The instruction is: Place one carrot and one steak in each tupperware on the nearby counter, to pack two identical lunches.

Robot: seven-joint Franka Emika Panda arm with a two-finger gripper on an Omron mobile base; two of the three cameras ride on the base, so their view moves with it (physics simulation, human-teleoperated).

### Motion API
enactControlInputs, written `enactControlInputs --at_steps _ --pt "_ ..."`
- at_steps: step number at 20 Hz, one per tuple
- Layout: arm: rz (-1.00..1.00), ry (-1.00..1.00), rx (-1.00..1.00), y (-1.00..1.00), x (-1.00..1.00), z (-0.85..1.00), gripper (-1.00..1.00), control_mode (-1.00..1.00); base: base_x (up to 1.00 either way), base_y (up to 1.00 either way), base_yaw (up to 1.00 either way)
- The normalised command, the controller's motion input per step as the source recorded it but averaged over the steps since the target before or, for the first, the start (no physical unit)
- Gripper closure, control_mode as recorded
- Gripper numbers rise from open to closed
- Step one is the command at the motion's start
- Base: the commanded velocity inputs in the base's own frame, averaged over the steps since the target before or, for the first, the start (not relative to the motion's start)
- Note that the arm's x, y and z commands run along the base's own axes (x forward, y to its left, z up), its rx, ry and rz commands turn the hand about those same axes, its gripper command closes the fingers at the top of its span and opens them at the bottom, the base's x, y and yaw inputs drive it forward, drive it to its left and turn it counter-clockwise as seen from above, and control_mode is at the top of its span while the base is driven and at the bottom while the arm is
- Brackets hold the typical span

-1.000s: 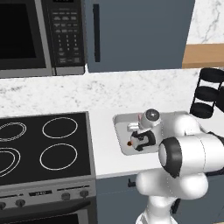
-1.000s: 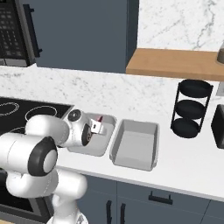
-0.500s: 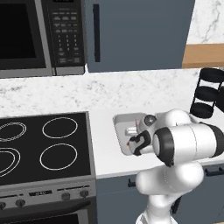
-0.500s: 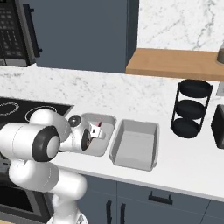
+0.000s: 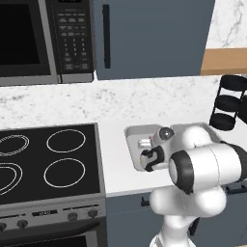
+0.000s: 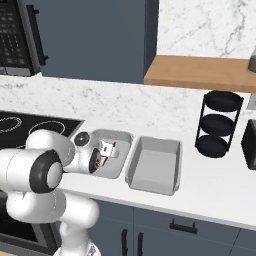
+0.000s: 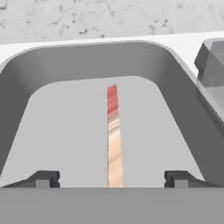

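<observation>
1. The steak (image 7: 113, 135) is showing in the hand view as a thin, narrow strip, red at its far end and fading to pale pink and tan toward the near end.
2. It is lying inside a tupperware (image 7: 26, 83), a shallow light-grey tray with rounded corners and sloping walls, running lengthwise down the middle of the tray floor.
3. That tray (image 6: 122, 137) is sitting on the white table (image 6: 210, 180) just to the right of the black stove top (image 5: 48, 159), and a second matching tupperware (image 6: 155, 165) is standing just beside it on its right, looking bare inside from the right base view.
4. The tool (image 7: 113, 178) is standing wide open, its two dark fingertips (image 7: 43, 178) spread far apart at either side of the strip, and it is gripping nothing.
5. The steak is lying between the two tips, touching neither of them.
6. The white arm (image 5: 202, 169) is folding forward and low over the table edge, its large elbow joint bulking in front of the tray in the left base view.
7. The hand (image 6: 102, 152) is pointing down into the left tray, hovering low over its floor with the wrist tilted.
8. A black three-tier stand (image 6: 217, 122) is standing well apart, at the far right of the table.
</observation>
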Motion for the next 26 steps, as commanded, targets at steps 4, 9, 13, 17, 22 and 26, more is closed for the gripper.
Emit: enactControlInputs --at_steps 4,9,13,17,22,26 --pt "0.0 -0.02 0.0 -0.23 -0.58 0.68 -1.0 -1.0 0.0 0.0 0.0" --pt "0.0 0.0 0.0 -0.13 -0.67 0.79 -1.0 -1.0 0.0 0.0 0.0" --pt "0.0 0.0 -0.04 -0.02 -0.83 0.6 -1.0 -1.0 0.0 0.0 0.0" --pt "0.0 0.0 -0.12 0.0 -0.99 0.41 -1.0 -1.0 0.0 0.0 0.0" --pt "0.06 0.0 -0.12 -0.03 -1.0 0.42 -1.0 -1.0 0.0 0.0 0.0" --pt "0.14 0.0 -0.08 -0.09 -0.94 0.47 -1.0 -1.0 0.0 0.0 0.0"
